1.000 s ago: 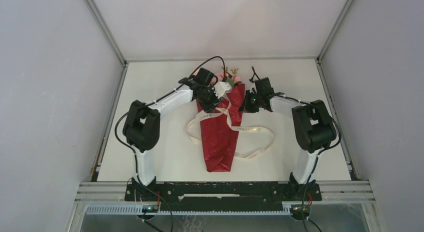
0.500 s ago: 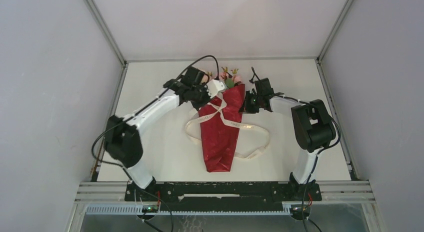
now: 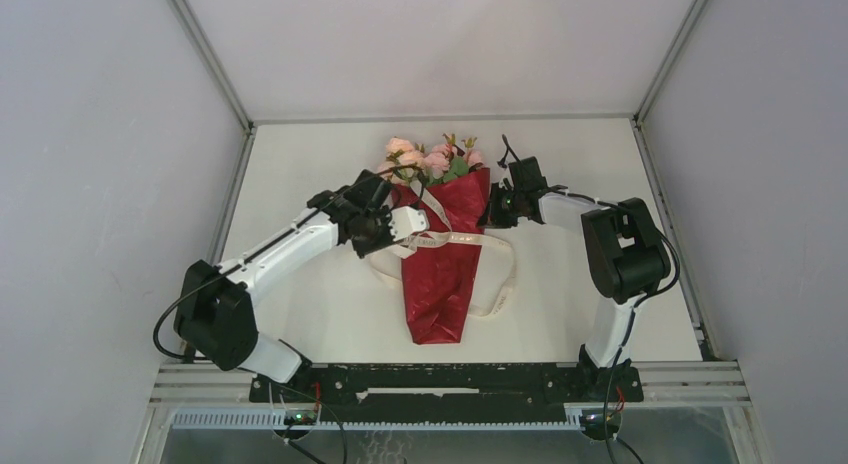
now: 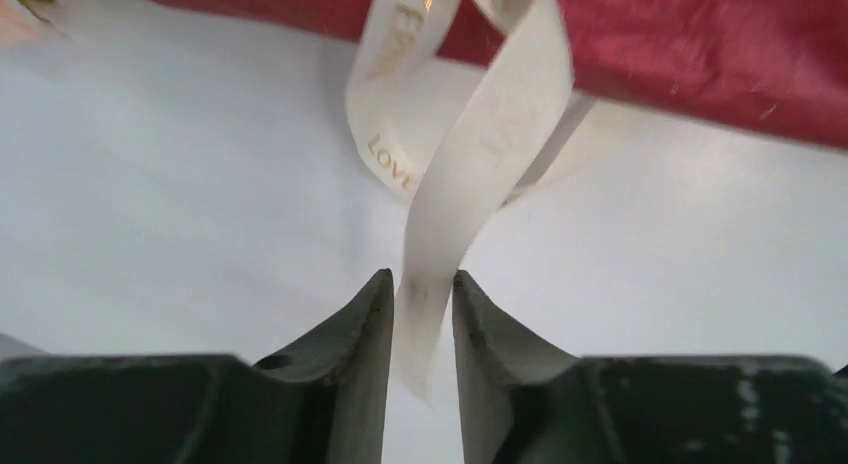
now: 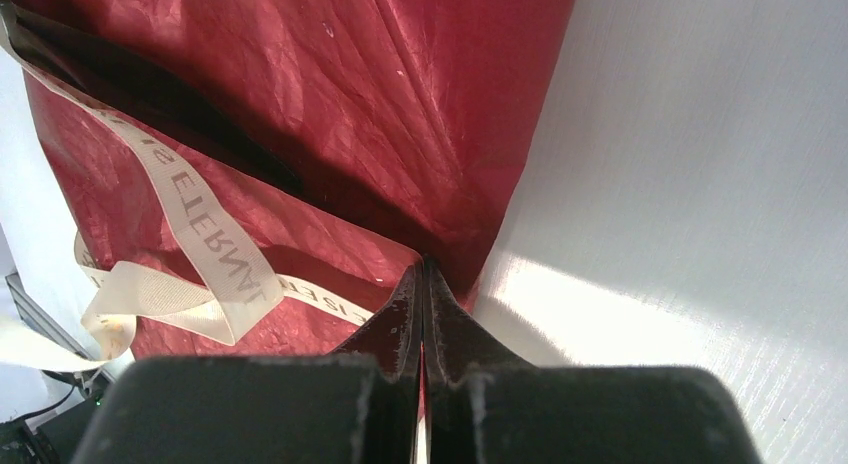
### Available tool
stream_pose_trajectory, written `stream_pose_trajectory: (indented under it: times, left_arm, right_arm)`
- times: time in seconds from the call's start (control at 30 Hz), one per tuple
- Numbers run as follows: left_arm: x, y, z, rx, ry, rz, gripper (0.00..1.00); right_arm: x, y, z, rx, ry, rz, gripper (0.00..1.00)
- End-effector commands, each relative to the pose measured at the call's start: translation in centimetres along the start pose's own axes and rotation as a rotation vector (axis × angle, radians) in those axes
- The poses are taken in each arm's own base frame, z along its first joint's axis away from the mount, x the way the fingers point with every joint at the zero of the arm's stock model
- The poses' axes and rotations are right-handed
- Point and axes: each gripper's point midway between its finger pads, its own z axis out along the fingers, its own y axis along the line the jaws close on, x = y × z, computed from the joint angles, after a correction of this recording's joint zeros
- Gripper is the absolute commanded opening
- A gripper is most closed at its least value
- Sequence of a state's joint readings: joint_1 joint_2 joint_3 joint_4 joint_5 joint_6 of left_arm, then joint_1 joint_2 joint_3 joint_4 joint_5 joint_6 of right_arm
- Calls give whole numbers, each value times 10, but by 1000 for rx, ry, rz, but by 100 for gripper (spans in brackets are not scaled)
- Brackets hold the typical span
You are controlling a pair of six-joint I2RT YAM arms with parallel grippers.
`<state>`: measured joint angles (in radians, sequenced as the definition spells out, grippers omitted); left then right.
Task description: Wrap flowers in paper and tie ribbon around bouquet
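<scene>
White tabletop, grey walls all round. Bouquet lies mid-table, roses pointing away, ribbon crossed over the red paper. Left gripper is open around a ribbon tail, probably to tension the tie. Right gripper, pressed shut, pins the paper's edge so nothing slides.

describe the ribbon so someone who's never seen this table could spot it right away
Start at the tapered cone of deep red crinkly paper lying mid-table, pink roses at its far end. The narrow cream-white ribbon crosses the cone's middle and loops onto the white table on both sides. It is the only pale strip, printed with gold lettering, one end between the left gripper's fingers.
</scene>
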<state>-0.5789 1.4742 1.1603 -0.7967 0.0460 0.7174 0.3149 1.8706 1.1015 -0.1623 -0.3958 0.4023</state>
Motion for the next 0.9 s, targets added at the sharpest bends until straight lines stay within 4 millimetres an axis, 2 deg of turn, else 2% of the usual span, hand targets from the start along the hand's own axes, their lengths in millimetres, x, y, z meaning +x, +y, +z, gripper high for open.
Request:
stream_pose_trajectory:
  times: [0.0, 0.07, 0.17, 0.27, 0.4, 0.5, 0.6, 0.7, 0.87]
  left_arm:
    - [11, 23, -9, -132, 56, 84, 46]
    - [-6, 22, -18, -120, -20, 99, 63]
    - [-44, 1, -24, -39, -178, 195, 75]
    - [-71, -16, -3, 1, -229, 306, 86]
    - [-99, -19, 36, -46, -223, 415, 92]
    - [-120, -10, 56, -89, -235, 422, 92]
    - [-135, 4, 71, -145, -250, 413, 86]
    - [-136, 4, 84, -143, -244, 426, 76]
    - [-124, 6, 100, -147, -180, 424, 57]
  right_arm:
    - [-3, 3, 1, -21, -2, -24, 0]
    - [-3, 3, 1, -23, -1, -23, 0]
    - [-3, 4, 1, -30, -1, -20, 0]
    - [-3, 5, 1, -36, 0, -13, 0]
    - [-1, 3, 0, -34, 11, -7, 0]
    - [1, 2, 1, -30, 20, -3, 0]
    - [2, 2, 1, -35, 25, -3, 0]
    - [2, 2, 1, -37, 26, -5, 0]
    - [2, 3, 1, -39, 24, -9, 0]
